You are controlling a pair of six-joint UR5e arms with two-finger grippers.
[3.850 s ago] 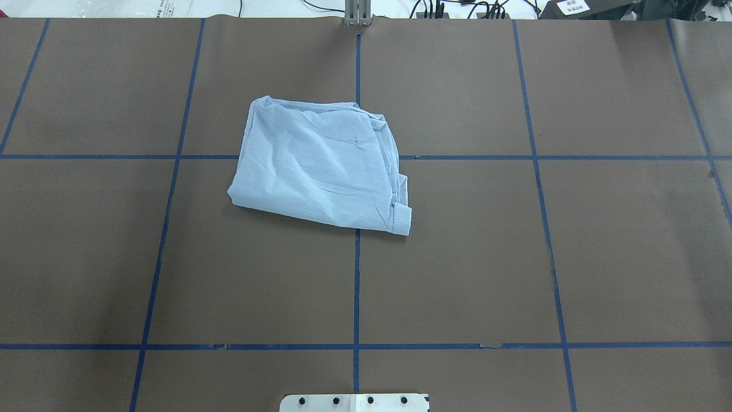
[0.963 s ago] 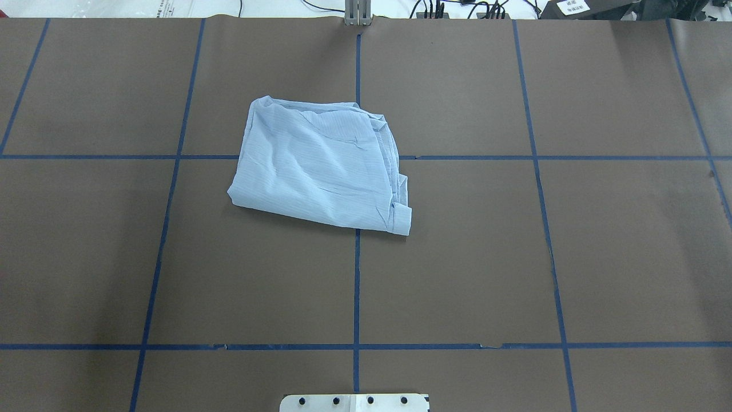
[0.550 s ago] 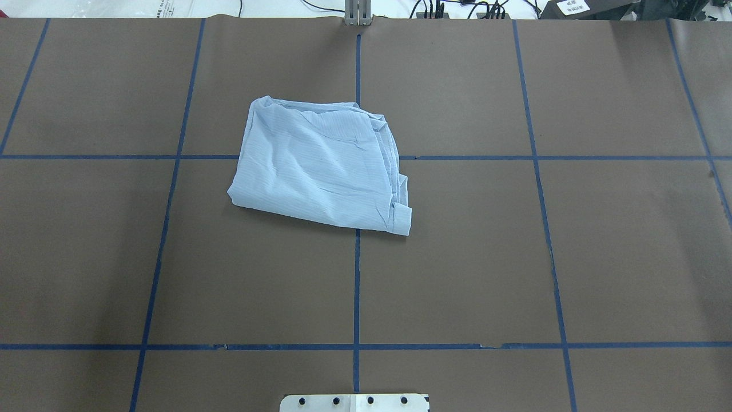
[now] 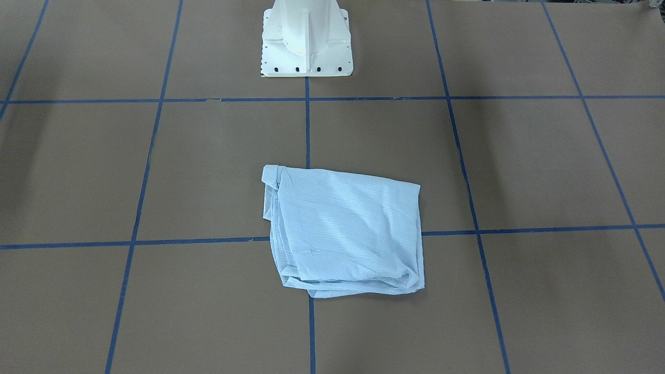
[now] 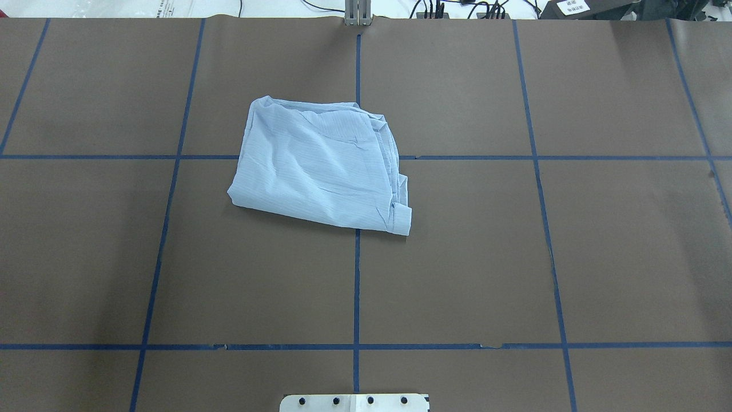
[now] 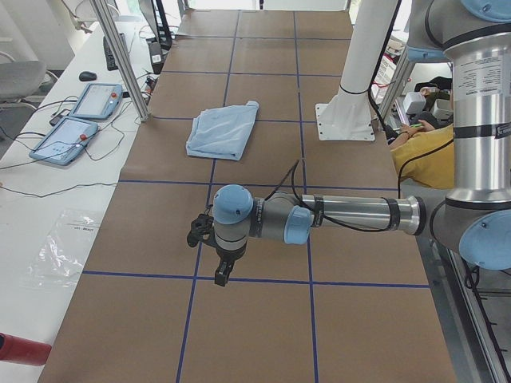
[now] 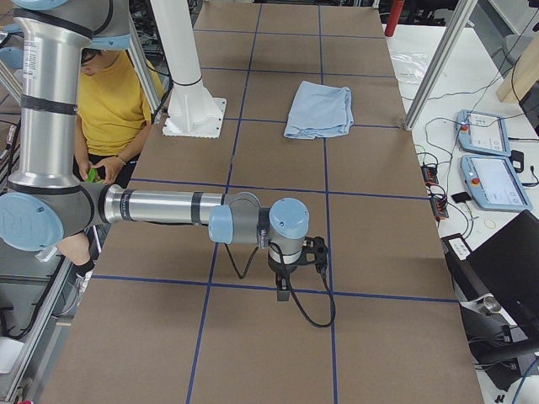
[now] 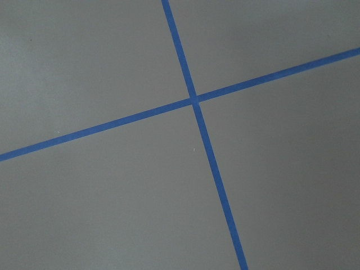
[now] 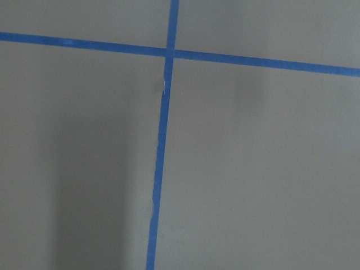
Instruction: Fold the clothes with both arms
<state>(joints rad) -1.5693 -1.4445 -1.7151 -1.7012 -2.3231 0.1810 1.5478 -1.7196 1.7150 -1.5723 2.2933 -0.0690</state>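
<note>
The clothes are one light-blue pinstriped shirt (image 5: 320, 166), folded into a rumpled rectangle near the table's middle, a little to the robot's left; it also shows as the shirt (image 4: 348, 234), (image 6: 223, 130), (image 7: 320, 109). Nothing touches it. The left gripper (image 6: 222, 275) hangs low over the table's left end, far from the shirt. The right gripper (image 7: 282, 290) hangs the same way at the right end. Both show only in the side views, so I cannot tell whether they are open or shut. Both wrist views hold just brown table and blue tape crosses.
The white pedestal base (image 4: 306, 41) stands at the robot's edge of the table. Blue tape lines (image 5: 357, 286) grid the brown surface. A person in yellow (image 7: 109, 109) sits beside the robot. Teach pendants (image 6: 80, 120) and cables lie on the side bench behind a metal post (image 6: 120, 60).
</note>
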